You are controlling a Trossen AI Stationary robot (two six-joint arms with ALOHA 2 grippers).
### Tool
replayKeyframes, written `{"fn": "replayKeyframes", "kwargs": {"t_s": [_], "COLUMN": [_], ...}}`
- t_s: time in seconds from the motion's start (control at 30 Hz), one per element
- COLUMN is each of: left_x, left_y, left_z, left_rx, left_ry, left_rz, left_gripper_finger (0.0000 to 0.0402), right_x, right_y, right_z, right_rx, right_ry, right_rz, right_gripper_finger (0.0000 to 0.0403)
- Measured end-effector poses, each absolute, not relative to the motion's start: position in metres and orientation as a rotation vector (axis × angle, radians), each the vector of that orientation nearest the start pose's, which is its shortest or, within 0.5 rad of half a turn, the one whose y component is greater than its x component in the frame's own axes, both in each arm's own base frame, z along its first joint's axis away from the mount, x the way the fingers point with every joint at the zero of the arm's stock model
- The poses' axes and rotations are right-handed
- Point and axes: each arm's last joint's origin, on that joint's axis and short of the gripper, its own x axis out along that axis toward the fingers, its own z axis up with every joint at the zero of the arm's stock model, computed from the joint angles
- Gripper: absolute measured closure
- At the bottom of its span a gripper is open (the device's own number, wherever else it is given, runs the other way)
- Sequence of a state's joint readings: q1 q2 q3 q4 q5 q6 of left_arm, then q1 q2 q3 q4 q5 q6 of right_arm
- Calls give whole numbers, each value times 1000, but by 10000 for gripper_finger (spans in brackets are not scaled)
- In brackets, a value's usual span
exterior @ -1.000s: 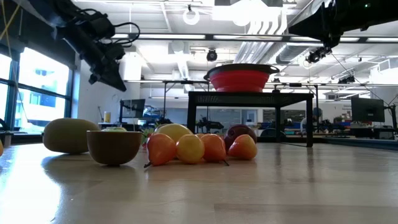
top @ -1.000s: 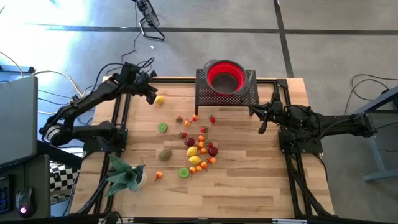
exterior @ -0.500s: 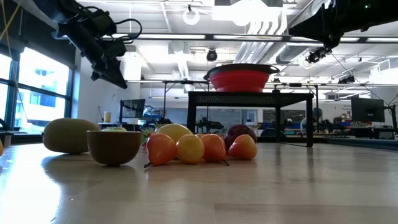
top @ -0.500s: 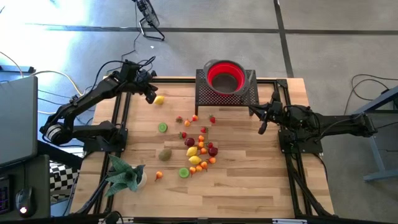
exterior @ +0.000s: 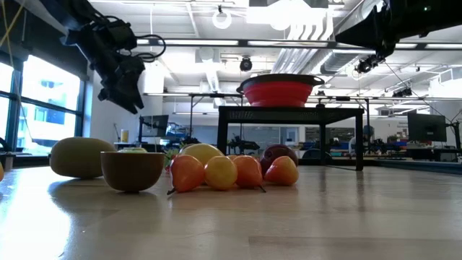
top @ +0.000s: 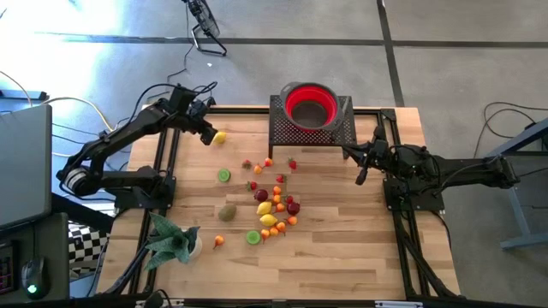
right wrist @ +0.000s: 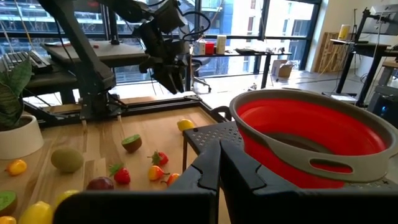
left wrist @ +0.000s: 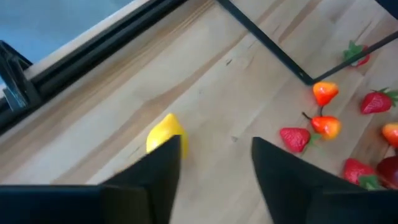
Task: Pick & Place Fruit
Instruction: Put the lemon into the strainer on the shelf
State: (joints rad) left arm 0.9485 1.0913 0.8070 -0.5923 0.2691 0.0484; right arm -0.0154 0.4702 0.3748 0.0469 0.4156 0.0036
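A yellow lemon (top: 220, 137) (left wrist: 163, 132) lies alone on the wooden table near its far left corner. My left gripper (top: 204, 133) (left wrist: 214, 163) hangs open above it, slanting down. In the left wrist view one finger covers part of the lemon. The other fruit, strawberries, small oranges, plums and lemons, lie in a loose cluster (top: 274, 201) at mid-table, with a kiwi (top: 227, 211) and kiwi halves (top: 223, 175) beside it. My right gripper (top: 360, 167) (right wrist: 219, 167) is shut, level, at the table's right side, holding nothing.
A red bowl with a grey rim (top: 309, 103) (right wrist: 311, 134) sits on a black perforated stand (top: 287, 130) at the far edge. A potted green plant (top: 171, 239) stands at the near left corner. Black frame rails run along both sides of the table.
My left gripper has tipped further downward over the lemon without shifting across the table, and in the low view its fingers have spread open. The fruit has stayed where it was.
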Motion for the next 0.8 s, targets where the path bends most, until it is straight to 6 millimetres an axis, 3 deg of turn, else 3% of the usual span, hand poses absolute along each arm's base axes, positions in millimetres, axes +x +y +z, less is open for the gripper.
{"fn": "replayKeyframes", "kwargs": {"t_s": [0.17, 0.3, 0.8], "left_x": [133, 134, 134], "left_y": [172, 174, 173], "left_z": [251, 251, 251], "left_rx": [-454, -449, -521], "left_ry": [736, 731, 709], "left_rz": [617, 618, 650], "left_gripper_finger": [123, 87, 73], "right_x": [128, 128, 128], "right_y": [-14, -14, -14], "right_z": [253, 251, 251], "right_rx": [-11, -10, -10], "right_ry": [71, 84, 84], "right_rz": [-430, -430, -430], "right_gripper_finger": [400, 400, 400]}}
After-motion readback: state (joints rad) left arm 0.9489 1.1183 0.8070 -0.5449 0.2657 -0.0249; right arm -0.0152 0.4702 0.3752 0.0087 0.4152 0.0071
